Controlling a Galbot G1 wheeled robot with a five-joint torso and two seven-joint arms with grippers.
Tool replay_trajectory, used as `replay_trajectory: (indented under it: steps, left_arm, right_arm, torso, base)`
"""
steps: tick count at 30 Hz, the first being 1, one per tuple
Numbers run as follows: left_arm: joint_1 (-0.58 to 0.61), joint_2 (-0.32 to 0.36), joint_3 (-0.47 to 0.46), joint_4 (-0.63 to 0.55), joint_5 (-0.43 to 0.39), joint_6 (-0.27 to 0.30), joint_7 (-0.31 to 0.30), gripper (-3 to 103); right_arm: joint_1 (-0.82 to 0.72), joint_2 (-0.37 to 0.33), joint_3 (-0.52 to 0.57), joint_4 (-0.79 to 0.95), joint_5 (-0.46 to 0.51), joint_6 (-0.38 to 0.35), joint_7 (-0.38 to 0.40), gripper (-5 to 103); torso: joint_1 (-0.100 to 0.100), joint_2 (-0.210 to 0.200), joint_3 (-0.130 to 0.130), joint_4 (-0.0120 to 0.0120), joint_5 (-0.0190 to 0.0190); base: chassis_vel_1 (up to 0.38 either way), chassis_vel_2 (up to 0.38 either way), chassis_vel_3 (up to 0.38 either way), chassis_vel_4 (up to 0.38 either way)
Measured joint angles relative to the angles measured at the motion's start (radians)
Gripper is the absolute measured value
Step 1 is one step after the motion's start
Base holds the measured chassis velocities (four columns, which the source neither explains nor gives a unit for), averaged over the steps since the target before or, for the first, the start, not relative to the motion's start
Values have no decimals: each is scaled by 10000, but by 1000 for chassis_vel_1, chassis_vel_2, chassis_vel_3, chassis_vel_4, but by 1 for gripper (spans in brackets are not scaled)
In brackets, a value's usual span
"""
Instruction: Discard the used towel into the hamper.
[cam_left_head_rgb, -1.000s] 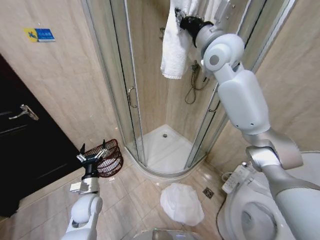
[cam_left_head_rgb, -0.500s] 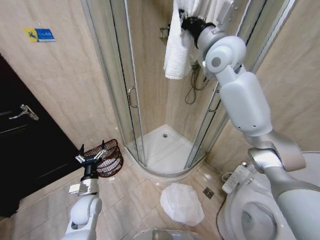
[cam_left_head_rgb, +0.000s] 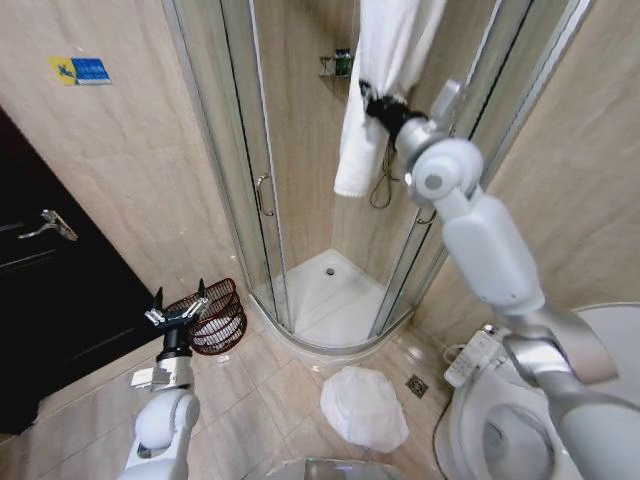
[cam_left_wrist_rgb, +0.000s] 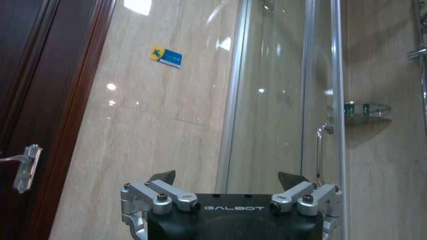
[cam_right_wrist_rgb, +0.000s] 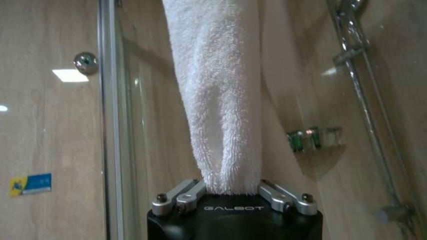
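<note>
1. right gripper (cam_left_head_rgb: 374, 103) is up high at the shower enclosure, fingers pinched onto a white fluffy terry towel (cam_left_head_rgb: 378, 70) that hangs from above. some of the towel dangles below the grip too.
2. in the right wrist view the towel (cam_right_wrist_rgb: 217, 100) drops straight down between the two fingers (cam_right_wrist_rgb: 179, 196) and they're closed in on it from both sides.
3. left gripper (cam_left_head_rgb: 177, 312) sits low on the robot's left, pointing up, claw spread wide apart with nothing in it. left wrist view shows the same: the fingers (cam_left_wrist_rgb: 162, 188) are well apart, facing the beige tiled wall and the glass shower door (cam_left_wrist_rgb: 280, 95).
4. the small round dark red-brown woven hamper (cam_left_head_rgb: 218, 318) stands on the tiled floor (cam_left_head_rgb: 265, 395) near the curved corner of the shower base, just beside the left gripper, well below the towel.
5. a crumpled white cloth (cam_left_head_rgb: 364, 405) lies on the floor next to the white toilet (cam_left_head_rgb: 520, 425).
</note>
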Motion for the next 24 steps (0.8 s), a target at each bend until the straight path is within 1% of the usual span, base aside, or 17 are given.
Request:
replay_trajectory:
  steps: [7,10,11,13,14,15,16,17,19,21,23,24]
  left_arm:
    - [-29,18,24,68,-24,-23,17,100]
    - [-59,77,27,121,-28,-26,35,100]
    - [-59,77,27,121,-28,-26,35,100]
    - [-75,93,30,160,-29,-27,38,100]
    - [-75,93,30,160,-29,-27,38,100]
    - [-74,98,33,186,-30,-34,40,100]
    - [-69,102,51,232,-29,-70,43,100]
    - [-69,102,51,232,-29,-70,43,100]
    - [-42,99,75,256,-27,-104,51,100]
    - [-24,88,135,264,-4,-110,74,100]
    - [-25,87,155,265,6,-111,78,100]
    - [-24,85,189,267,38,-111,95,100]
  right_arm:
    - [-816,-136,211,511,-111,33,22,10]
    - [-1507,-119,331,792,-370,65,17,10]
    - [-1507,-119,331,792,-370,65,17,10]
    - [-2185,-123,499,981,-644,110,-53,10]
    - [-2185,-123,499,981,-644,110,-53,10]
    - [-2522,-130,579,1051,-759,124,-96,10]
    - [-3200,-135,831,1242,-994,150,-207,10]
    - [-3200,-135,831,1242,-994,150,-207,10]
    - [-3906,-138,1060,1403,-1208,166,-334,10]
    - [-4768,-134,1480,1585,-1578,231,-682,10]
    - [-4996,-126,1615,1611,-1721,272,-810,10]
    - [-5405,-101,1845,1651,-2026,367,-1036,10]
  torso:
    - [2,0,0,2,-2]
    - [1,0,0,3,-3]
    - [1,0,0,3,-3]
    - [1,0,-1,4,-4]
    - [1,0,-1,4,-4]
    - [1,0,0,2,-3]
    - [2,0,0,4,-3]
    - [2,0,0,4,-3]
    - [2,-1,2,2,0]
    - [3,-2,3,1,1]
    - [3,-2,2,1,-1]
    - [2,-2,1,1,-3]
  base:
    - [0,0,0,0]
    - [0,0,0,0]
    - [0,0,0,0]
    - [0,0,0,0]
    - [0,0,0,0]
    - [0,0,0,0]
    - [0,0,0,0]
    - [0,0,0,0]
    - [0,0,0,0]
    - [0,0,0,0]
    - [0,0,0,0]
    - [0,0,0,0]
